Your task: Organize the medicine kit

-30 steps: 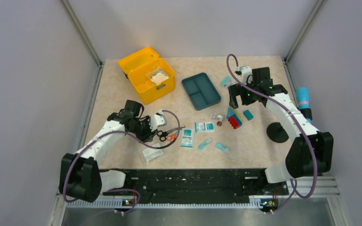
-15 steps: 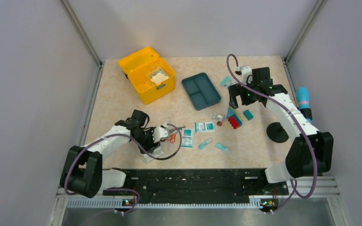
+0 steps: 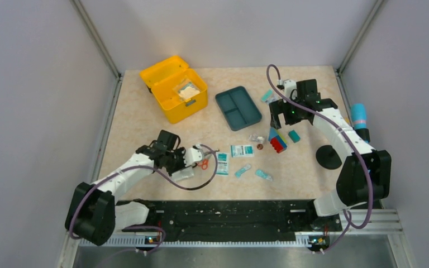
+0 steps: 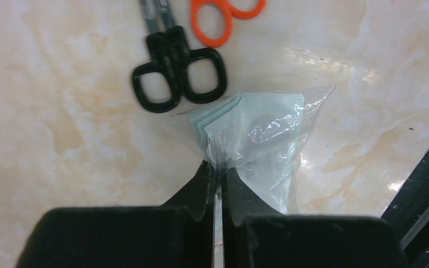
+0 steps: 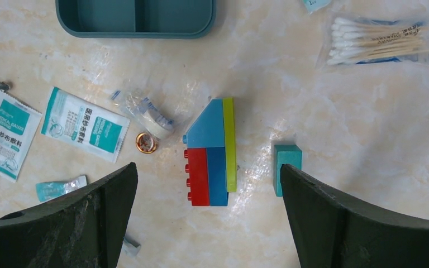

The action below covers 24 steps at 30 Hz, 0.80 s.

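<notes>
Marbled tabletop (image 3: 145, 128): the left wrist view shows left gripper (image 4: 217, 178) pinching a clear pouch (image 4: 257, 131); right gripper (image 5: 206, 167) gapes above blocks (image 5: 206, 134).

Two white-shelled arms, the left arm (image 3: 124, 173) and the right arm (image 3: 335, 125), with black joints and bulky black shoulder housings, stand bolted to a black rail (image 3: 229, 215). A purple cable (image 3: 195, 188) loops along each, and a green light (image 3: 292, 111) glows on the right wrist.
</notes>
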### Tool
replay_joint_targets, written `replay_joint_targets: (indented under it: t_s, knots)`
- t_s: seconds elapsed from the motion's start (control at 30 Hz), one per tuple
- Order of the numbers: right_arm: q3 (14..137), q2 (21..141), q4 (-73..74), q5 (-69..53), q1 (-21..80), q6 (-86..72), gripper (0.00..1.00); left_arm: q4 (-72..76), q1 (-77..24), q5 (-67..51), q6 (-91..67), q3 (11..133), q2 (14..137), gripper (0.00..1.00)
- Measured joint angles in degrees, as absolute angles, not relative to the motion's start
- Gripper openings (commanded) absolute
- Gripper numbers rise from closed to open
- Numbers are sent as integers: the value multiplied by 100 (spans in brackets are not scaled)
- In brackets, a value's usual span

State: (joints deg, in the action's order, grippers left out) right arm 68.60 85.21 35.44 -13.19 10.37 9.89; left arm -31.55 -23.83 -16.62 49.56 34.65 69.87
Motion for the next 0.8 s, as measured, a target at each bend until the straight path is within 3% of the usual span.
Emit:
replay_joint_targets:
  t_s: [0.3,0.53,0.7,0.8]
  knots:
    - [6954,8602,3522,-1343,1037,980,96,-2392,-2158,-1529,3929,4591,6528,0]
    - [7019,8606,3527,-1341,1037,963,96,-2082,-2005,279,1131,7693,8597,0]
    - [7030,8604,3511,-1321,1037,963,97,-2976,-1570,1509,-819,9856,10027,0]
    - [7026,8591,3511,-1306,1037,965,96,-3385,-1315,1839,-1671,10440,10573,0]
